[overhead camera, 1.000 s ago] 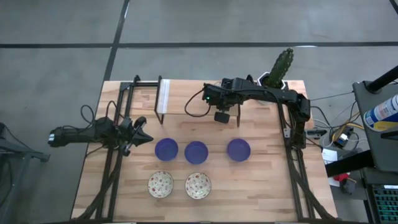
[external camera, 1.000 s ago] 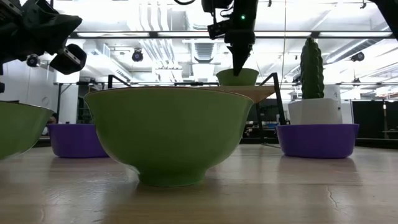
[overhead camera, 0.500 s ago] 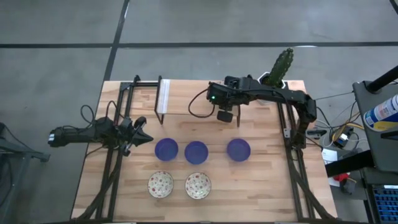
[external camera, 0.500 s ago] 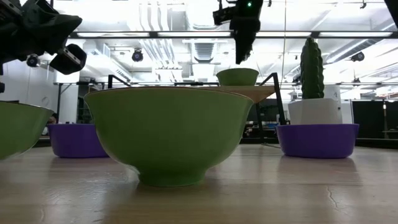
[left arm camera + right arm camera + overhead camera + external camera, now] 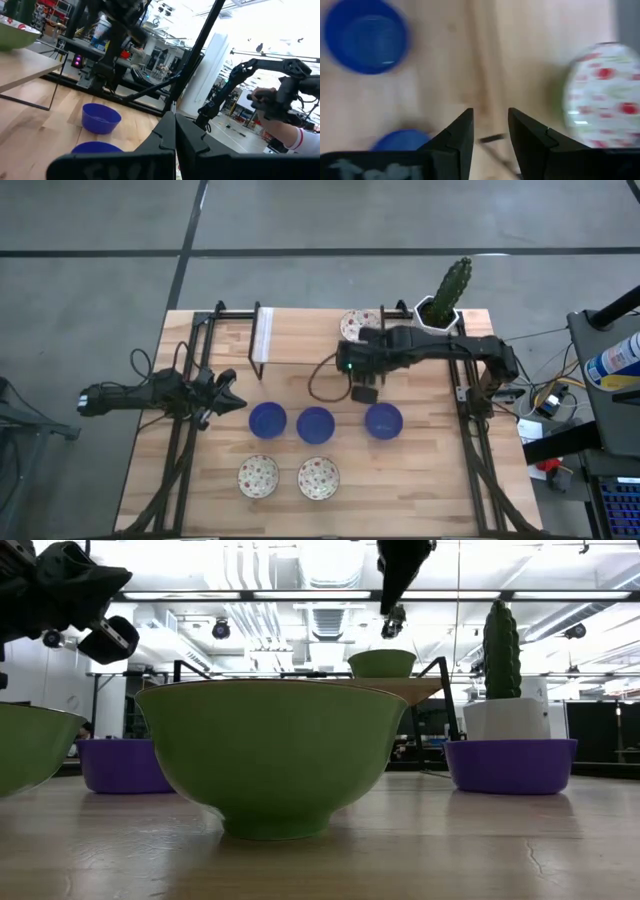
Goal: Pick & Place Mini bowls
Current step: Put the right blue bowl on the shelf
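Three cobalt blue mini bowls (image 5: 267, 420) (image 5: 315, 424) (image 5: 383, 420) stand in a row mid-table. Two cream floral bowls (image 5: 258, 476) (image 5: 318, 477) stand on their feet near the near edge. A third floral bowl (image 5: 358, 323) (image 5: 381, 663) stands on a raised wooden shelf (image 5: 425, 688) at the far side. My right gripper (image 5: 362, 390) (image 5: 490, 131) is open and empty, hovering high between the shelf and the blue row, fingers pointing down. My left gripper (image 5: 228, 392) (image 5: 175, 137) waits shut at the table's left.
A white hexagonal cactus pot (image 5: 440, 307) stands at the far right corner, beside the shelf bowl. Black metal frames (image 5: 190, 380) (image 5: 465, 385) run along both table sides. Bare wood lies to the right of the floral pair. A person's forearm (image 5: 285, 132) shows in the room beyond.
My right gripper has let go of the floral bowl on the shelf, risen straight up from it, then moved toward the near edge and the blue bowls. The bowl stays upright on the shelf and now shows uncovered from above.
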Robot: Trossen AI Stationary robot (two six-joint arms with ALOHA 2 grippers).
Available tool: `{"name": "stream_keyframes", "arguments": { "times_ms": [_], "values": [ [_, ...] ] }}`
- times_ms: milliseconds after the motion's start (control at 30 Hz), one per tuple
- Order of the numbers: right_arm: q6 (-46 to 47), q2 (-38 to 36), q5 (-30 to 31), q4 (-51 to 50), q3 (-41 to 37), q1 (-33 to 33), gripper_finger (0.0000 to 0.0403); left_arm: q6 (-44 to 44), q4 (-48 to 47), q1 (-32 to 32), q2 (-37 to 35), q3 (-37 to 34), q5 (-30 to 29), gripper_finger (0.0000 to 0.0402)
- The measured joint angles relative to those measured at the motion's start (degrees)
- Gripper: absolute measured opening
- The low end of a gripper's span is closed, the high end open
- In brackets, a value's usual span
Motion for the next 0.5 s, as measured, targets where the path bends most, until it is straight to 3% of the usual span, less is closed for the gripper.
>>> {"name": "stream_keyframes", "arguments": {
  "times_ms": [500],
  "values": [
    [12.6,0.0,-3.7,0.5,-12.6,20.3,0.0089,-4.6,1.4,0.0,0.0,0.0,-3.3,0.0000]
  ]
}}
